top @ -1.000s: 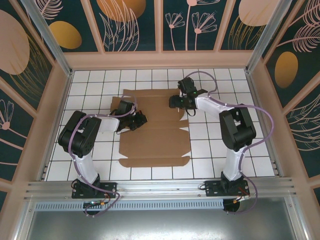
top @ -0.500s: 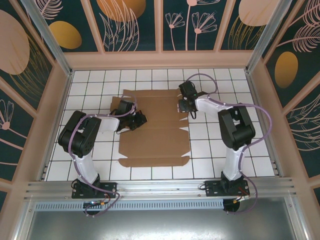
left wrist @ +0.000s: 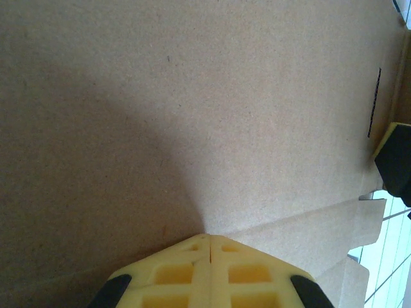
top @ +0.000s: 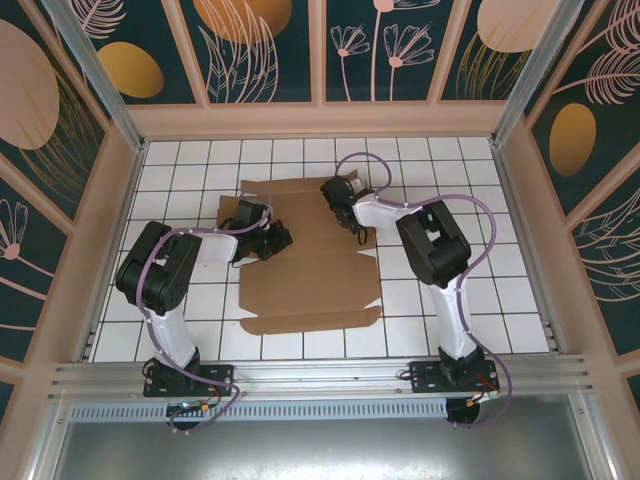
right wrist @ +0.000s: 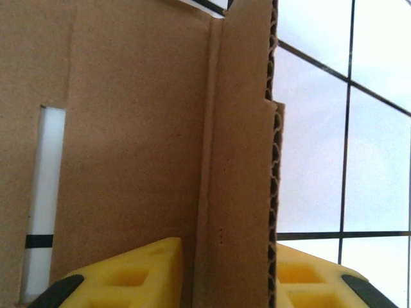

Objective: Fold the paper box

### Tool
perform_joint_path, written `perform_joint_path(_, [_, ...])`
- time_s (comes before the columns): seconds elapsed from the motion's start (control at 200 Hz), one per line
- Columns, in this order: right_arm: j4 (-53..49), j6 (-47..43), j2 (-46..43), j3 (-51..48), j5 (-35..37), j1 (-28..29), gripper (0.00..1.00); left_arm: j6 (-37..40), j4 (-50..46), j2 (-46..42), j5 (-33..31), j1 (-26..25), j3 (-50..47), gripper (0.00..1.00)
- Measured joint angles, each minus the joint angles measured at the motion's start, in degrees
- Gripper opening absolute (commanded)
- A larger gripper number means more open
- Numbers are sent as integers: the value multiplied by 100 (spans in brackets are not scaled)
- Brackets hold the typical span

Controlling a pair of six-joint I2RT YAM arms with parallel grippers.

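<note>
Brown cardboard in a wide die-cut sheet with flaps and creases, the paper box [top: 310, 285], lies in the middle of the overhead frame on the white tiled tabletop [top: 520, 300]. The left claw [top: 280, 240] rests on the sheet's left part, a little above centre. The right claw [top: 335, 192] sits at the sheet's upper edge, right of centre, with its arm bent back toward the lower right.

From the left wrist, the paper box [left wrist: 192, 96] spreads flat across almost the whole frame, with creased flaps at the lower right. The left claw [left wrist: 209, 239] is clenched at the bottom centre, its yellow fingers [left wrist: 173, 273] pressed together with nothing between them, the tips down on the cardboard.

From the right wrist, one flap of the paper box [right wrist: 128, 128] stands edge-on, its corrugated edge running down the middle of the frame. The right claw [right wrist: 228, 247] is open around that raised flap, one yellow finger on each side of it, at the bottom of the frame. White tiles show on the right.
</note>
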Motion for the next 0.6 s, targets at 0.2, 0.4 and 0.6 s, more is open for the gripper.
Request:
perform_joint_path(0.2, [144,166,-546,-422,-546,-116,62,-2,13,-2,0,0,0,0])
perform_joint_path(0.4, [619,640,-2461,-1462,-2020,-560,77,-11,31,-2,13,0,-2,0])
perform_joint_path(0.6, [1296,1261,-3681,-2608,-3593,-1274,81,-26,33,-2,15,0,-2,0])
